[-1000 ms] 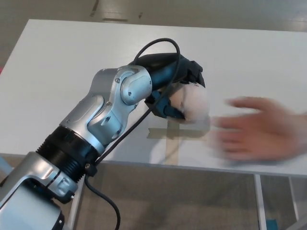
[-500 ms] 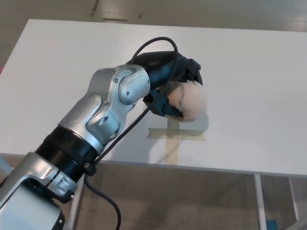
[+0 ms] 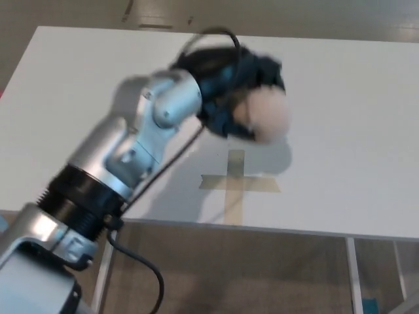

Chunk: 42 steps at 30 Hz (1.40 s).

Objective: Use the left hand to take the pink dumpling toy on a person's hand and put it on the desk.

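Observation:
My left hand (image 3: 239, 88) is over the middle of the white desk (image 3: 340, 98), blurred by motion. It is shut on the pale pink dumpling toy (image 3: 264, 116), which sticks out to the right of the black fingers. The toy hangs above the desk, a little beyond a tape cross (image 3: 237, 180). Its shadow falls on the desk just below it. My silver left forearm (image 3: 124, 157) comes in from the lower left. No person's hand shows. My right hand is out of the picture.
The tan tape cross marks the desk near its front edge. The front edge (image 3: 262, 229) runs across the lower part of the picture, with the floor and a desk leg (image 3: 353, 275) below it.
The person's hand at the right has withdrawn out of view. My left hand has moved up and away with the dumpling toy, farther from the tape cross.

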Available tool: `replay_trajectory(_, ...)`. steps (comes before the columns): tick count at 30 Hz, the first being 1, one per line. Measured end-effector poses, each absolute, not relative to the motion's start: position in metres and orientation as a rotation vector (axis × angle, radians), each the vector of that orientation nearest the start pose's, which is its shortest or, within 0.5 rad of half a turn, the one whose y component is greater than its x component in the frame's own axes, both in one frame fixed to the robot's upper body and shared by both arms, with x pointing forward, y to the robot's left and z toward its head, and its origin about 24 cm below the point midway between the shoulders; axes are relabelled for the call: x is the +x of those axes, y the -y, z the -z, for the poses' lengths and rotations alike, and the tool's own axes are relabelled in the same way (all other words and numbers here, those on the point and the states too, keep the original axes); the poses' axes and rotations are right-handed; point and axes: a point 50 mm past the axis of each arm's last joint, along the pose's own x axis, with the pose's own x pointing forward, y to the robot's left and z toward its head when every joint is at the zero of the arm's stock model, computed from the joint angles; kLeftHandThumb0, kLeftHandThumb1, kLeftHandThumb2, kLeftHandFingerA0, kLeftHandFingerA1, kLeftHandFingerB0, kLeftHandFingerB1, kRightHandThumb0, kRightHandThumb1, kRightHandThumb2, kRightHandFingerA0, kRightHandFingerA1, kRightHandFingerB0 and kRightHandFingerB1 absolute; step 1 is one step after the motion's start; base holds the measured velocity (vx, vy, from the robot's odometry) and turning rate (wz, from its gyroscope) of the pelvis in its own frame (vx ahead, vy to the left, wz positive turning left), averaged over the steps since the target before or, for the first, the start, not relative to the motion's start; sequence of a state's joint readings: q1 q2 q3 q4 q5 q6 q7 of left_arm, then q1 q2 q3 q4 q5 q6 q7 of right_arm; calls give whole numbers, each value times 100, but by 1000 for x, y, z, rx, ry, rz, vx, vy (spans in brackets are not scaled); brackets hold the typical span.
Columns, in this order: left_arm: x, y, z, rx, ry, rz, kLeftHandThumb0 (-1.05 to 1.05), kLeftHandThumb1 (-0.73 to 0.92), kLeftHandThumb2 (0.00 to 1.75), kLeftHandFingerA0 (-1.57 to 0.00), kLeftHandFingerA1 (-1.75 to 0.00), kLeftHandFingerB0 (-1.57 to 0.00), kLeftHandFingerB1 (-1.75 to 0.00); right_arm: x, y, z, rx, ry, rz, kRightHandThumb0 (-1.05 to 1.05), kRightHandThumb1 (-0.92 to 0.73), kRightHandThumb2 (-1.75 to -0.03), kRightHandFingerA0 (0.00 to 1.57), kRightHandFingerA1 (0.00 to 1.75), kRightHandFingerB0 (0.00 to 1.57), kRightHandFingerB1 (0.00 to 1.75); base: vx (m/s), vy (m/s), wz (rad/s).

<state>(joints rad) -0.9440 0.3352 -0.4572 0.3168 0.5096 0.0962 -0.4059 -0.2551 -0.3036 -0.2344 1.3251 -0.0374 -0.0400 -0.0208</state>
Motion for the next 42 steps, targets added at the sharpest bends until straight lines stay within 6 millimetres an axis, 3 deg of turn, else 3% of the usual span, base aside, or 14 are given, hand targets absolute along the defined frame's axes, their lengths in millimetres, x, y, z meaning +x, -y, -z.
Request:
replay_trajectory(2, 361, -61, -220, 1181, 409, 552, -24, 74, 64, -71, -153, -84, -55, 174, 279, 122, -145, -990, 332, -24, -72, -62, 60, 44, 54, 42, 0, 0, 0)
replay_trajectory(5, 363, -88, -251, 1150, 496, 423, -25, 73, 65, -72, -151, -87, -60, 176, 279, 121, -144, -984, 333, -24, -72, -62, 60, 44, 55, 43, 0, 0, 0)
replay_trajectory(10, 366, -120, -266, 1148, 503, 321, -25, 74, 65, -75, -140, -77, -94, 177, 279, 120, -142, -981, 334, -24, -72, -62, 60, 43, 54, 42, 0, 0, 0)
replay_trajectory(11, 368, -129, -267, 1155, 491, 299, -23, 75, 64, -74, -140, -87, -73, 177, 279, 120, -142, -981, 334, -24, -72, -62, 59, 43, 53, 42, 0, 0, 0)
replay_trajectory(13, 370, -146, -267, 1166, 461, 265, -24, 75, 65, -72, -143, -84, -76, 177, 279, 120, -142, -982, 335, -24, -72, -62, 60, 43, 53, 42, 0, 0, 0)
replay_trajectory(17, 378, -176, -244, 1188, 342, 239, -24, 76, 62, -73, -141, -84, -79, 177, 279, 120, -144, -982, 333, -24, -72, -62, 60, 43, 53, 42, 0, 0, 0)
replay_trajectory(19, 380, -182, -238, 1191, 313, 236, -24, 76, 62, -71, -143, -86, -73, 177, 279, 120, -144, -982, 333, -24, -72, -62, 60, 43, 52, 42, 0, 0, 0)
replay_trajectory(23, 386, -203, -217, 1212, 208, 222, -26, 74, 66, -70, -145, -81, -85, 177, 279, 120, -144, -980, 332, -23, -72, -62, 60, 43, 54, 42, 0, 0, 0)
replay_trajectory(27, 390, -213, -194, 1244, 106, 232, -24, 75, 65, -67, -143, -84, -76, 178, 279, 120, -142, -979, 334, -23, -72, -62, 60, 43, 55, 43, 0, 0, 0)
replay_trajectory(31, 392, -217, -178, 1285, 40, 247, -25, 73, 64, -68, -148, -88, -58, 178, 280, 120, -141, -978, 335, -23, -72, -62, 60, 43, 54, 42, 0, 0, 0)
replay_trajectory(36, 392, -209, -166, 1337, 38, 273, -22, 74, 64, -66, -151, -84, -53, 178, 279, 120, -143, -978, 333, -24, -72, -62, 60, 43, 55, 43, 0, 0, 0)
replay_trajectory(37, 391, -206, -163, 1342, 40, 281, -22, 76, 62, -66, -149, -68, -45, 178, 279, 120, -142, -977, 333, -24, -72, -62, 59, 43, 54, 42, 0, 0, 0)
replay_trajectory(41, 387, -196, -144, 1362, 48, 326, -20, 76, 62, -67, -149, -66, -44, 178, 279, 120, -142, -977, 333, -24, -72, -62, 59, 43, 54, 42, 0, 0, 0)
replay_trajectory(42, 386, -194, -142, 1365, 49, 333, -22, 72, 64, -69, -142, -57, -42, 178, 279, 120, -142, -978, 333, -24, -71, -62, 59, 43, 54, 42, 0, 0, 0)
